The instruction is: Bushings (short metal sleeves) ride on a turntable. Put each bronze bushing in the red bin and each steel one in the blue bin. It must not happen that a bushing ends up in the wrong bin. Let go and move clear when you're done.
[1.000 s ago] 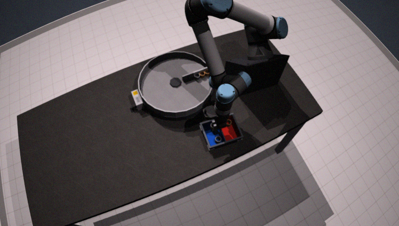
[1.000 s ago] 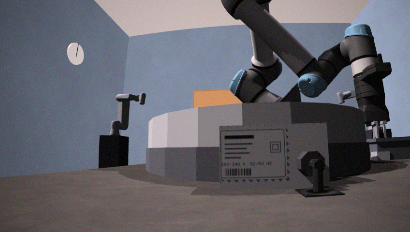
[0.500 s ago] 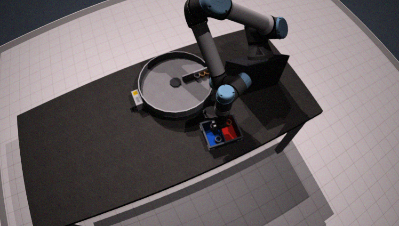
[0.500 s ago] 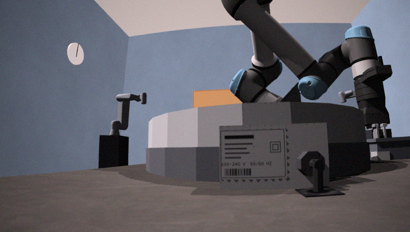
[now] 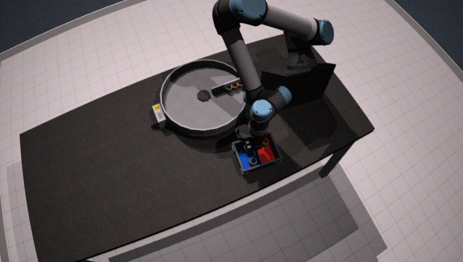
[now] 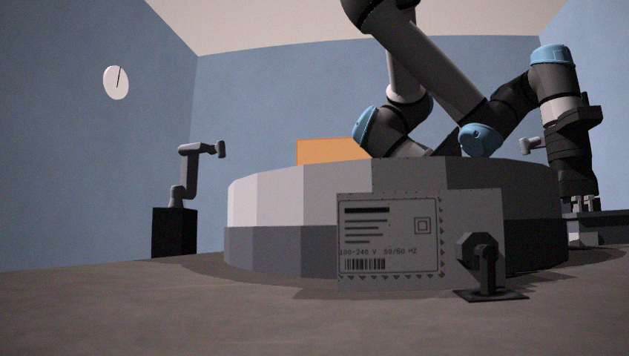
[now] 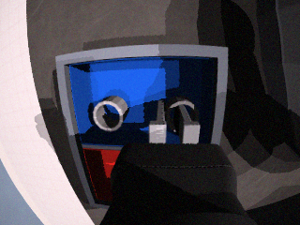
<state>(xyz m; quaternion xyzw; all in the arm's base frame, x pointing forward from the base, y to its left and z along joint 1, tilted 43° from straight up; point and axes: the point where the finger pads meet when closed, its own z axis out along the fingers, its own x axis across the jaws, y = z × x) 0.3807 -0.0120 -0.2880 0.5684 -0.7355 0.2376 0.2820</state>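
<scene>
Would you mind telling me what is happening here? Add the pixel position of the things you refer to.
The arm's gripper [image 5: 248,148] [image 6: 582,202] [image 7: 170,111] is down at the blue bin [image 5: 238,159] [image 7: 65,98], beside a steel bushing [image 7: 182,102]; whether it grips it is unclear. Another steel one [image 5: 253,164] [image 7: 123,105] lies there. The red bin [image 5: 268,157] [image 7: 108,164] has a bronze one [image 5: 267,141]. More bushings wait on the turntable [image 5: 195,110].

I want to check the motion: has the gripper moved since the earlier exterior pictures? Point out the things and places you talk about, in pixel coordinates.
Yes, downward: in the exterior view, the gripper [image 5: 248,146] [image 6: 583,203] [image 7: 170,111] is slightly lower against the fixed turntable wall [image 5: 203,131] [image 6: 280,193].
</scene>
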